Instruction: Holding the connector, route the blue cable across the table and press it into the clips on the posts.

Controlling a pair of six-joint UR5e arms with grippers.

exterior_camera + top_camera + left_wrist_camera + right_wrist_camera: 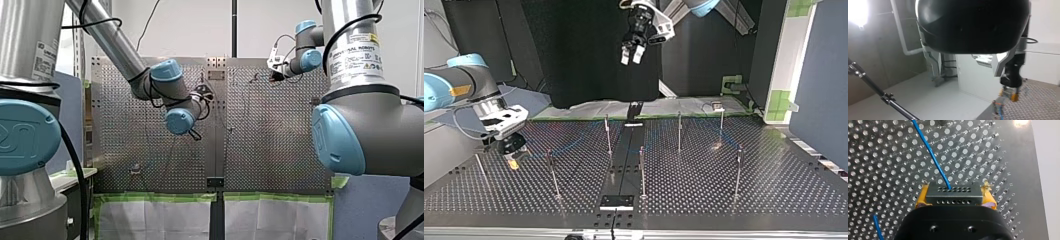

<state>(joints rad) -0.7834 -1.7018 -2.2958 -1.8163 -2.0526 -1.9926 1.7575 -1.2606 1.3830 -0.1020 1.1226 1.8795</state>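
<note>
The right gripper (955, 195) clenches the connector (953, 191) at the top view's 9 o'clock. The blue cable (933, 157) seemingly sits on several posts (642, 170). The left gripper (632, 54) hangs spread and empty at 12 o'clock.

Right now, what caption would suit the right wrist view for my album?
My right gripper clamps the dark connector between yellow pads, its blue cable trailing away across the perforated table.

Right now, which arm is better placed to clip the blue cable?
Right: my right tool grips the connector, blue cable attached, low over the table. My left tool hangs open, high above the posts.
</note>
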